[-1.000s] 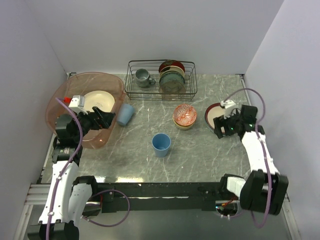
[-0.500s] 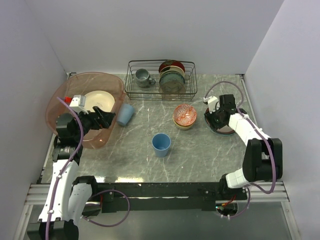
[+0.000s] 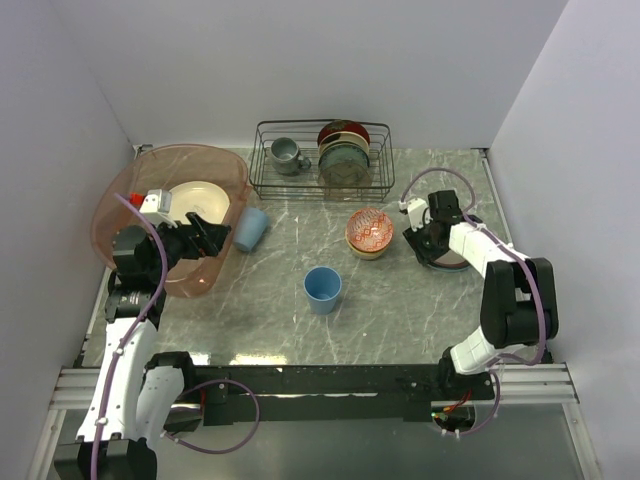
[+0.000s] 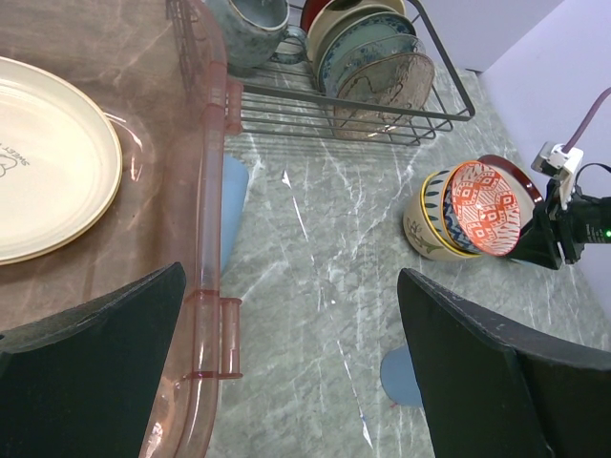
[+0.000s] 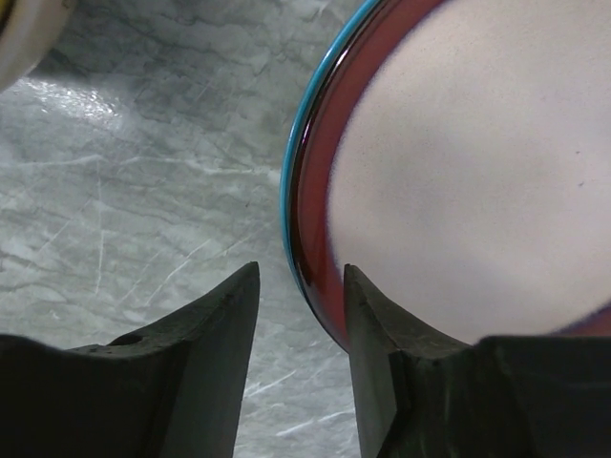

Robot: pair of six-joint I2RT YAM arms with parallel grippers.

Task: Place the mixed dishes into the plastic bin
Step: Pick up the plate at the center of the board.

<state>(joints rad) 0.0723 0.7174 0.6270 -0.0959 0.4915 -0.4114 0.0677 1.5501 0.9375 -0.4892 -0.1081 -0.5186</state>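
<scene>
The dark red plate with a blue outer edge lies flat on the table at the right. My right gripper straddles its left rim, one finger over the plate, the other on the table side with a gap to the rim. A red-patterned bowl sits in a cream bowl left of it. One light-blue cup stands mid-table, another lies against the plastic bin. A cream plate lies inside the bin. My left gripper hangs wide open over the bin's right rim, holding nothing.
A black wire rack with a grey mug and upright plates stands at the back centre. Walls close in on the left, right and back. The right arm's cable loops above the plate.
My right arm swung left and forward onto the dark red plate's rim, and its jaws narrowed from wide open to about half. The left arm has not moved.
</scene>
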